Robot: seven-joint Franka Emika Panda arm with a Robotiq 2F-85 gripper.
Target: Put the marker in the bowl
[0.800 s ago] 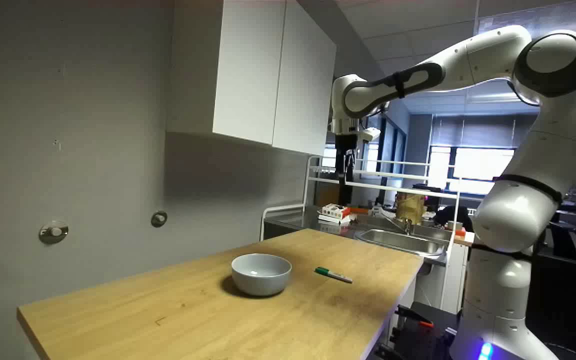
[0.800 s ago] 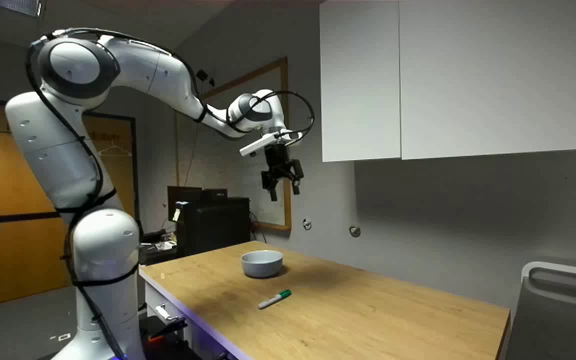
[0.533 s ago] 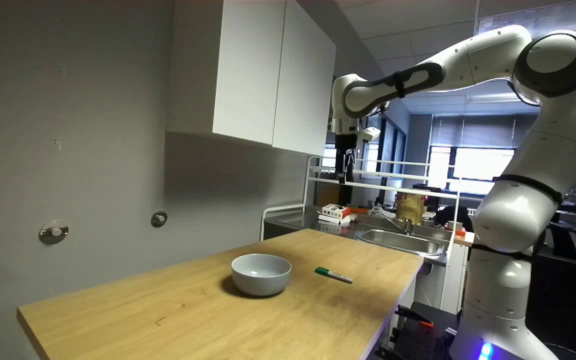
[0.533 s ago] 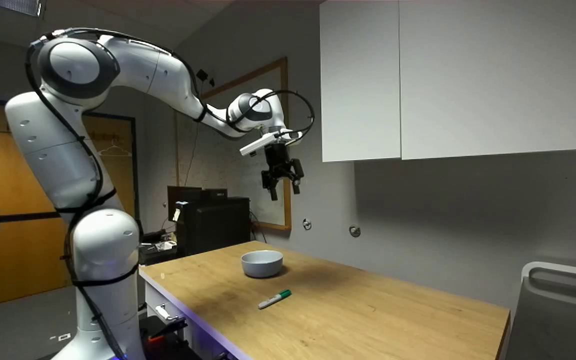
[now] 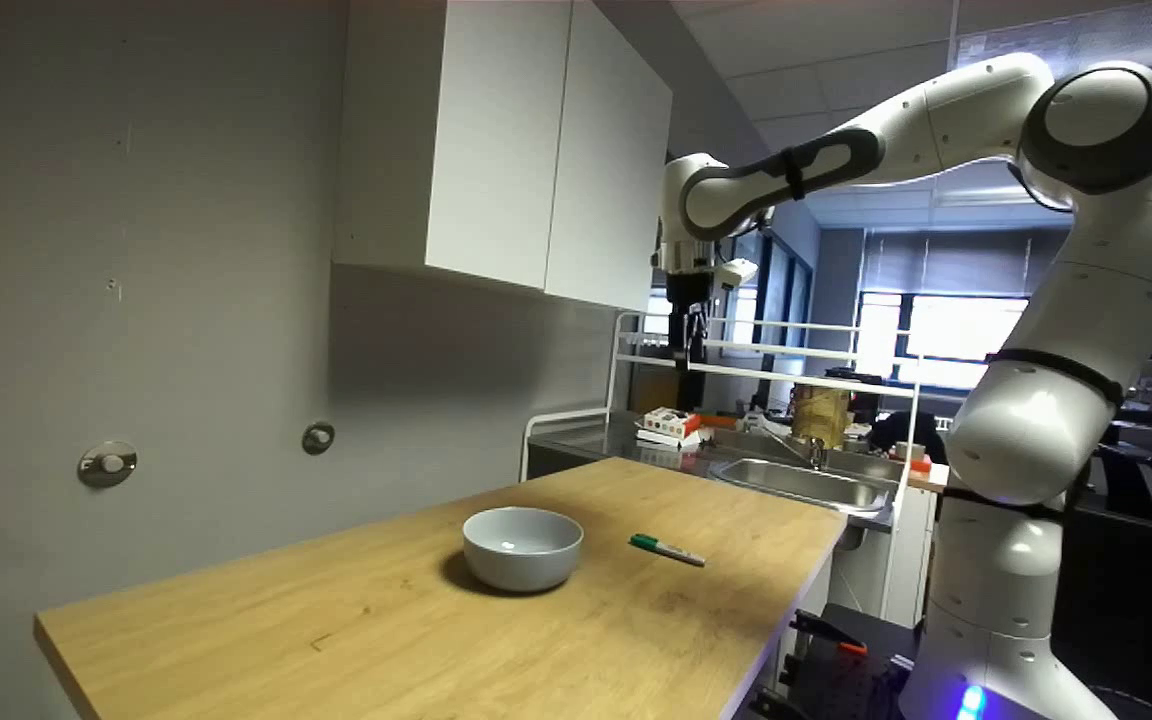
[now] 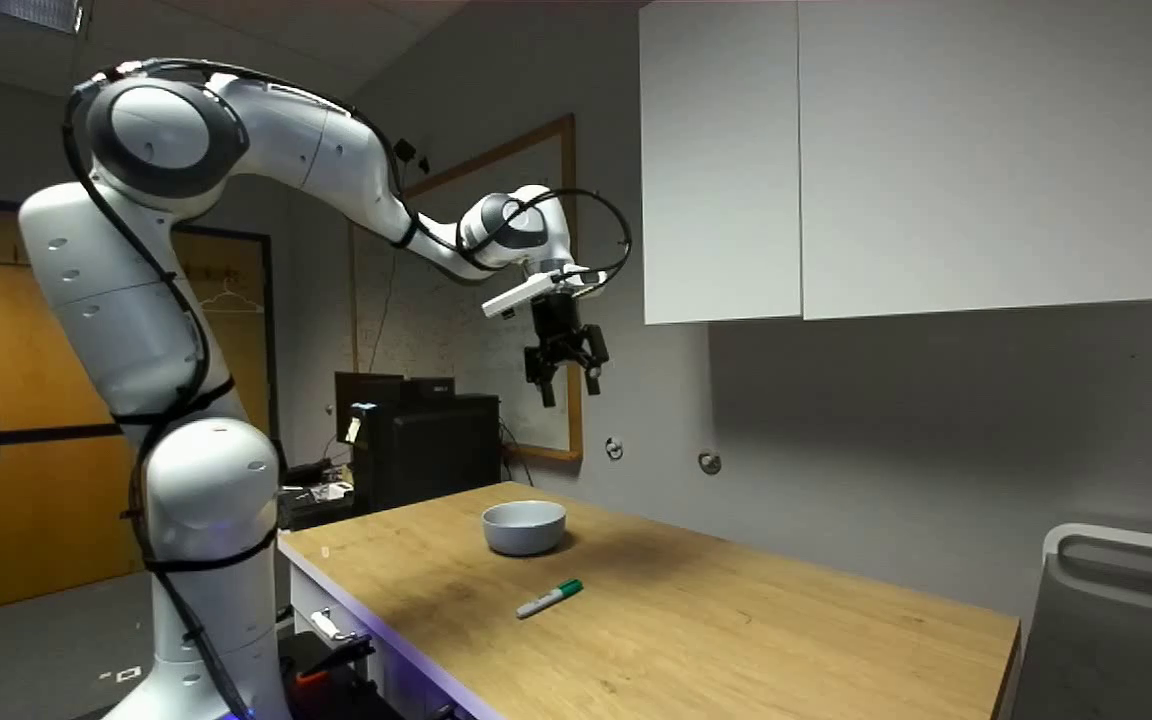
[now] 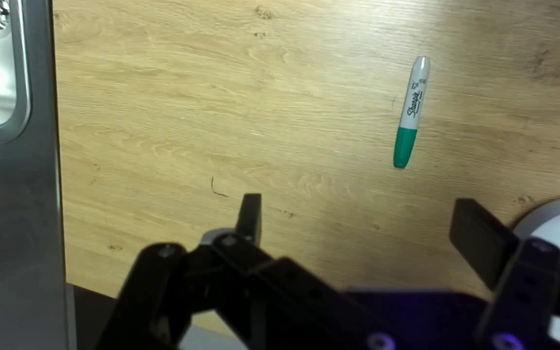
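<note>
The marker [image 7: 412,112] has a grey-white barrel and a green cap. It lies flat on the wooden table, and it shows in both exterior views [image 5: 667,550] [image 6: 549,599]. The pale grey-white bowl [image 5: 522,565] stands upright on the table a short way from the marker's cap end. It also shows in an exterior view [image 6: 524,530]; in the wrist view its rim [image 7: 535,221] is partly hidden by a finger. My gripper [image 7: 358,200] is open, with nothing between its fingers. It hangs high above the table, pointing down, in both exterior views [image 6: 571,394] [image 5: 683,362].
The wooden table [image 5: 336,640] has a wall along its back. White cabinets [image 5: 536,150] hang on that wall, near the gripper's height. A metal sink [image 5: 811,485] and a white rack [image 5: 766,370] stand past the table's end.
The arm has shifted slightly, and my gripper is a little lower than before. It stays open. The marker and the bowl have not moved.
</note>
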